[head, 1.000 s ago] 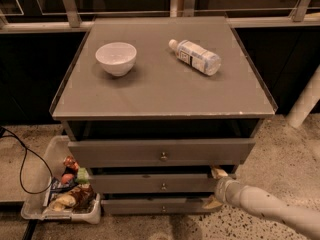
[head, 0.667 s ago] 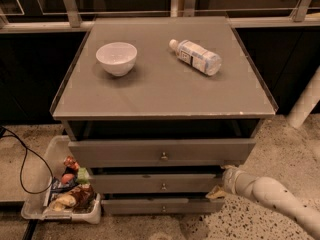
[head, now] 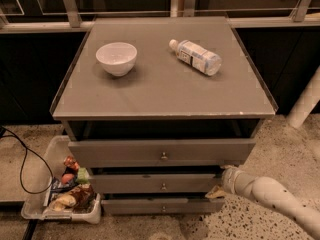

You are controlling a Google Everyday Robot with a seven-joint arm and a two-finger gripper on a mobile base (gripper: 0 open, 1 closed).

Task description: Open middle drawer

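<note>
Three grey drawer fronts are sitting under the bench's front edge. The middle drawer [head: 125, 183] is lying between the tall top drawer [head: 115, 153] and the slim bottom drawer [head: 130, 205], with its long axis running left to right. Its knob [head: 163, 186] is showing below the middle of that edge. The gripper [head: 216, 191] is hovering at the drawer's right end, below the front right corner, so the knob is lying to its left. The arm [head: 270, 195] is reaching in from the right. The gripper is wide open. By my reading, the pull will be going straight out, square to the front edge. On the bench [head: 150, 94], a bowl [head: 116, 58] is resting toward the back left corner and a bottle [head: 195, 56] is lying toward the back right. Beyond the left edge a snack tray [head: 60, 215] is sitting on the speckled floor [head: 280, 156].
</note>
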